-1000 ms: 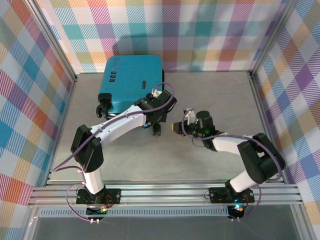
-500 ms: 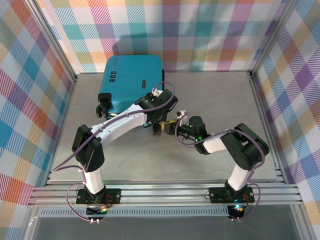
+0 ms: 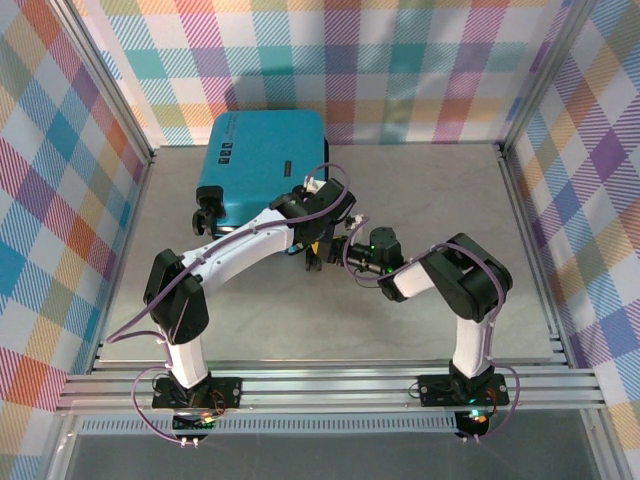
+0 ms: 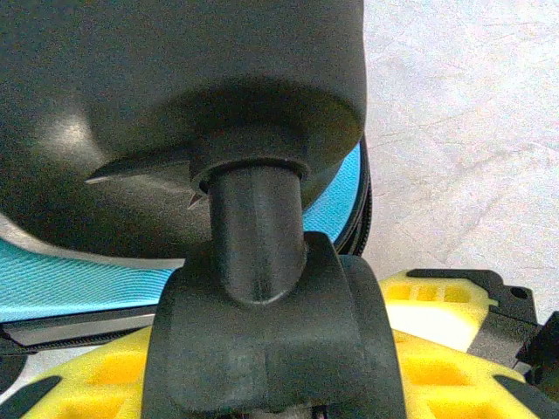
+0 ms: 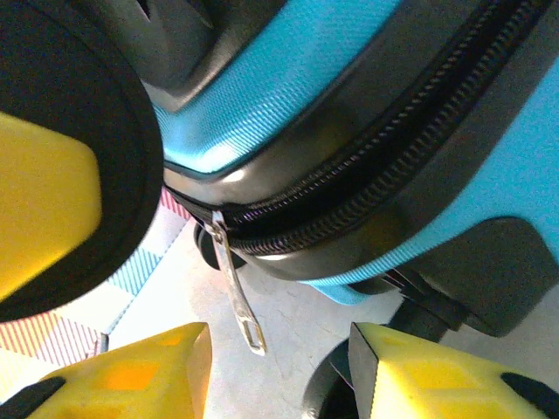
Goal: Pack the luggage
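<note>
Luggage is shut and lying flat at the back-left of the table, blue shell up, with its wheel end toward the arms. Left gripper is at the near-right corner of the case. In the left wrist view its yellow fingers sit on either side of a black caster wheel and the wheel fills the gap, so it reads as clamped on the wheel at a medium width. The wheel stem runs up into the black corner housing, with blue shell behind it. Right gripper reaches in from the right to the same corner, just beside the left one. In the right wrist view it points up at the black zipper that runs across the blue shell. Right gripper has its fingers moderately apart and nothing between the pads. The metal zipper pull hangs down from the zipper end, its tip over the gap and nearer the left-hand finger. Can't tell if it touches, but it isn't pinched. A second wheel shows at the near-left corner of the case in the top view.
</note>
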`<action>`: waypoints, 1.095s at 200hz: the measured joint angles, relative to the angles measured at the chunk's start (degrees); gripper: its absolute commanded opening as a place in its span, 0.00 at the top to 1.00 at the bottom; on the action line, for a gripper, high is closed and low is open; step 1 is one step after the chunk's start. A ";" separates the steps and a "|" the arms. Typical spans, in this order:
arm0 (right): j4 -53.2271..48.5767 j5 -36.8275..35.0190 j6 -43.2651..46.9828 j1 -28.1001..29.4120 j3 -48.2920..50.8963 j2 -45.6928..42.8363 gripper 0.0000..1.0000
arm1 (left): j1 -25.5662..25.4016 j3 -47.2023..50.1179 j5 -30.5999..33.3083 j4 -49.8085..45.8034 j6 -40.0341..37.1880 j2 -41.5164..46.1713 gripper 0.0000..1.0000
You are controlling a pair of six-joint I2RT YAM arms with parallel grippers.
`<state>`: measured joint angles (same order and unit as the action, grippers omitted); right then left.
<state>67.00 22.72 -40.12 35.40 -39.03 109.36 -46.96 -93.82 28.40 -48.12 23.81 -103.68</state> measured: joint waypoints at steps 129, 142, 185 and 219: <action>0.46 1.62 -2.56 1.75 -1.97 1.36 0.93 | 0.00 0.04 0.00 0.11 -0.02 0.11 0.77; 0.48 1.75 -2.54 1.77 -1.97 1.36 1.00 | 0.00 0.35 -0.02 0.35 -0.02 0.44 0.78; 0.24 1.57 -3.56 1.57 -1.97 1.05 1.00 | -0.02 1.90 -0.42 1.68 -0.02 1.70 0.80; 0.74 2.21 -6.69 0.39 -1.14 0.61 1.00 | 0.00 3.41 -0.42 3.50 -0.02 2.38 0.83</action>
<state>67.75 24.93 -46.81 35.79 -40.16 109.97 -46.96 -90.41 27.99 -44.62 23.79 -101.30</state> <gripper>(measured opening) 0.054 0.418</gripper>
